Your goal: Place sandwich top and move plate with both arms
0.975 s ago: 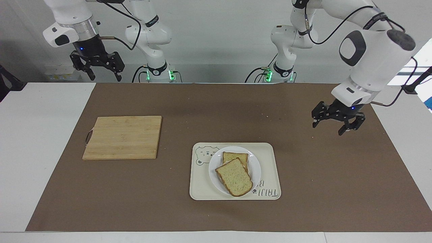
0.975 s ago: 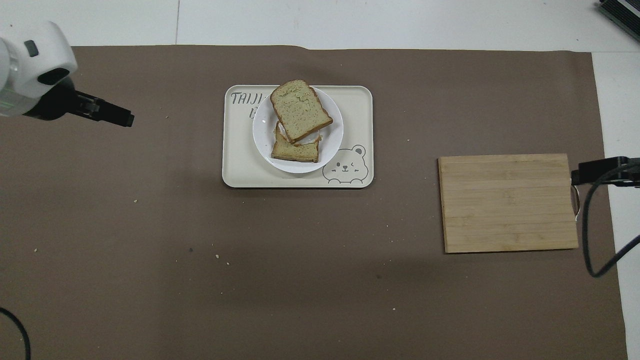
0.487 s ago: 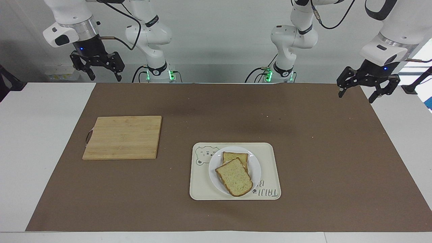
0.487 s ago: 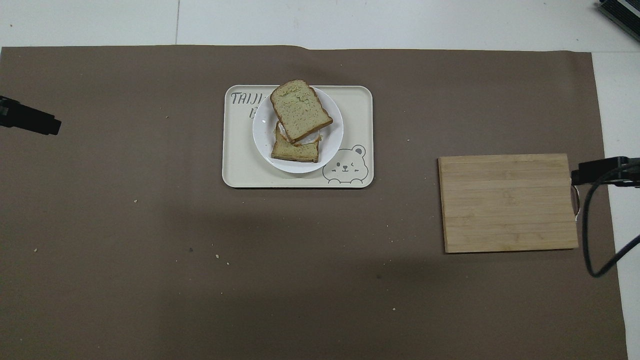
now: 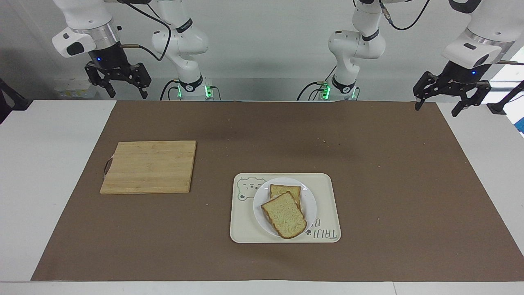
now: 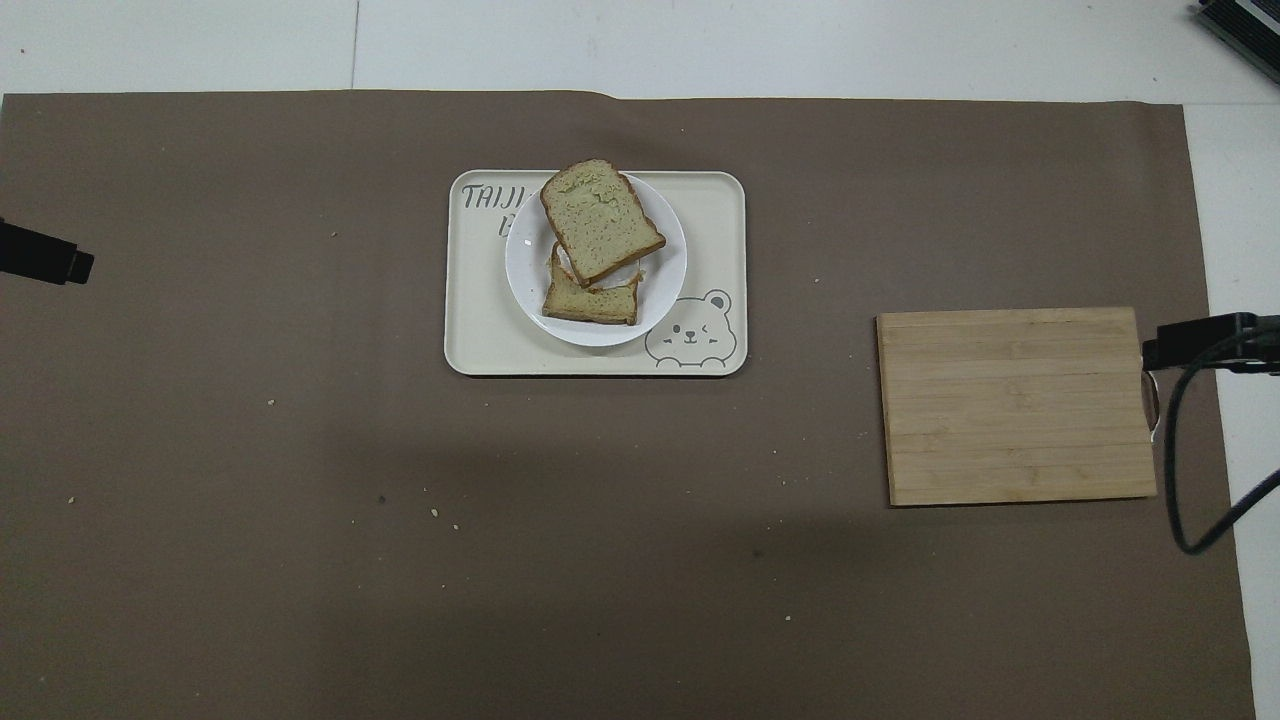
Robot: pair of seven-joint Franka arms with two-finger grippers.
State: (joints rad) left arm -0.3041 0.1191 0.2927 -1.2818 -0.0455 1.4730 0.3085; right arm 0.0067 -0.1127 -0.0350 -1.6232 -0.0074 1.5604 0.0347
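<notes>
Sandwich top (image 5: 284, 214) – laid askew on plate (image 5: 311, 203), frame centre; slippage is risked when moved. Left end effector (image 5: 450, 90), right end effector (image 5: 118, 78) – released, upper corners.

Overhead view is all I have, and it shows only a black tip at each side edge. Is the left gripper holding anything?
Observer: No. The left gripper is open and empty, raised well above the table at the left arm's end.
Operator: And the right one, is it down on the cutting board?
Observer: No. The right gripper hangs open, high in the air, well clear of the cutting board and touching nothing.
</notes>
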